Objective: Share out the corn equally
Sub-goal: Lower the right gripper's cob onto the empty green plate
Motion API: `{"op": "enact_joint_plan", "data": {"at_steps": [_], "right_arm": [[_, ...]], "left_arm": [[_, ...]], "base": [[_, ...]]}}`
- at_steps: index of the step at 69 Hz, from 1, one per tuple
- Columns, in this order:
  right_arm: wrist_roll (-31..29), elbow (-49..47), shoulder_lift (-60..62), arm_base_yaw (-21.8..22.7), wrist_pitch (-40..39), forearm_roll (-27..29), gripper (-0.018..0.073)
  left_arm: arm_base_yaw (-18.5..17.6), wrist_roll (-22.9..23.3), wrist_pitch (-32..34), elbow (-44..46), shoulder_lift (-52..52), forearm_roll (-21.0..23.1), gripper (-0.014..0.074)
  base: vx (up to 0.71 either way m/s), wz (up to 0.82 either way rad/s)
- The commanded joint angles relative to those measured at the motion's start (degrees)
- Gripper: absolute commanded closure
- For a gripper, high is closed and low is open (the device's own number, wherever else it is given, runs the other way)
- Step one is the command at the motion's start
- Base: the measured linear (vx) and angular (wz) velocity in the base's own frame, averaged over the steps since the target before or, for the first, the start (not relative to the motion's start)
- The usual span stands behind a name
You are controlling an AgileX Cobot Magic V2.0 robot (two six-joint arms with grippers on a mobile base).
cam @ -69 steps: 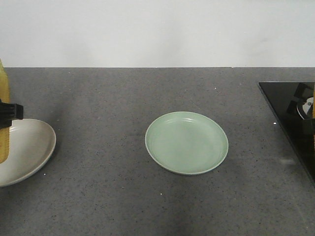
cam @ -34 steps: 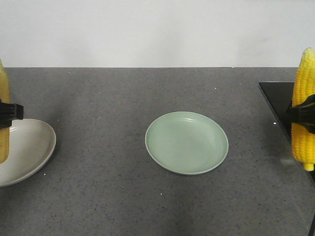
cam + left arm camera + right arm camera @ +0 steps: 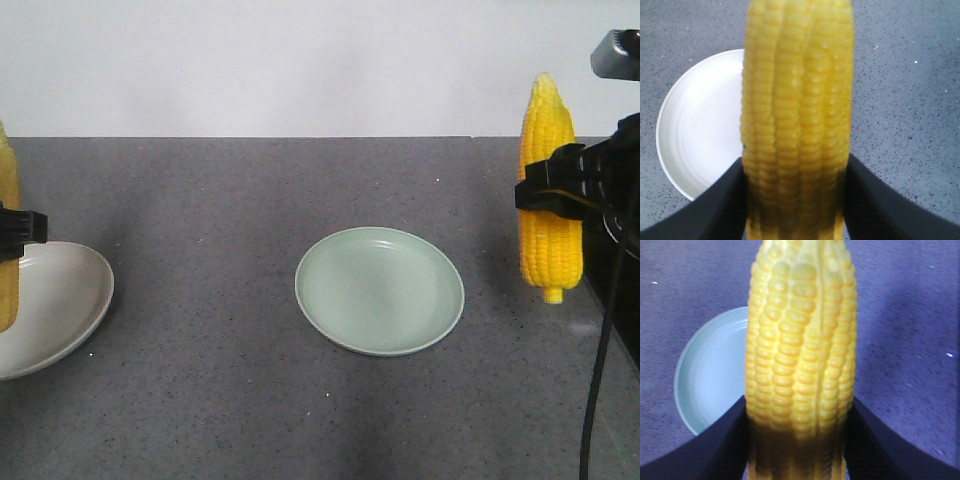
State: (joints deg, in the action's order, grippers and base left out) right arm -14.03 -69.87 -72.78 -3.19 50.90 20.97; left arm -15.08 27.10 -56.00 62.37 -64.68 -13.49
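Grey speckled countertop [image 3: 220, 400] fills the front view, with a pale wall [image 3: 300, 60] behind it at 12 o'clock. A black glossy panel [image 3: 575, 205] lies on the counter at the 3 o'clock edge, partly hidden by the right arm.

Green plate [image 3: 335, 320] sits flat just right of centre, nothing on it. In the right wrist view the same plate [image 3: 705, 380] shows to the left of and behind the held cob. White plate [image 3: 70, 300] sits at 9 o'clock, cut off by the frame edge; the left wrist view shows it [image 3: 695, 130] bare, to the left of and behind the other cob.

Right corn cob [image 3: 548, 190] hangs upright in the air at 3 o'clock, pointed tip up, stub end down, clear of the counter and beside the green plate, not over it. The right gripper [image 3: 545, 195] pinches it across the middle; in the wrist view its black fingers [image 3: 725, 440] press both sides of the cob [image 3: 800, 365].

Left corn cob [image 3: 6, 240] hangs upright in the air at the 9 o'clock edge, mostly out of frame, in front of the white plate. The left gripper [image 3: 12, 227] clamps it mid-length; the wrist view shows black fingers [image 3: 720, 205] tight against both flanks of the cob [image 3: 797, 115].

A black cable [image 3: 600, 360] drops from the right arm at 4 o'clock.
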Motion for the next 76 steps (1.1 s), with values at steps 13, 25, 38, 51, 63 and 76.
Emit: {"op": "enact_joint_plan", "data": {"at_steps": [13,25,38,51,63,76], "right_arm": [[-2.53,-9.51,-6.46,-5.99,1.36,1.88,0.0356],[2.28,-13.69,-12.79,-11.13,4.04,-3.56,0.0354],[5.75,-18.49,-19.84,-13.06,9.4,-6.71,0.0344],[6.98,-21.53,-24.57,-13.75,11.15,-5.92,0.0339],[8.07,-23.77,-27.94,-15.6,11.04,-6.05,0.0337],[10.98,-27.35,-31.94,-17.01,14.17,-6.25,0.0324]], "left_arm": [[0.16,0.53,2.73,1.46,1.15,-0.77,0.0463],[0.16,0.53,2.73,1.46,1.15,-0.77,0.0463],[0.16,0.53,2.73,1.46,1.15,-0.77,0.0463],[0.16,0.53,2.73,1.46,1.15,-0.77,0.0463],[0.16,0.53,2.73,1.46,1.15,-0.77,0.0463],[0.16,0.53,2.73,1.46,1.15,-0.77,0.0463]], "base": [[0.0,0.0],[0.0,0.0],[0.0,0.0],[0.0,0.0],[0.0,0.0],[0.0,0.0]]}}
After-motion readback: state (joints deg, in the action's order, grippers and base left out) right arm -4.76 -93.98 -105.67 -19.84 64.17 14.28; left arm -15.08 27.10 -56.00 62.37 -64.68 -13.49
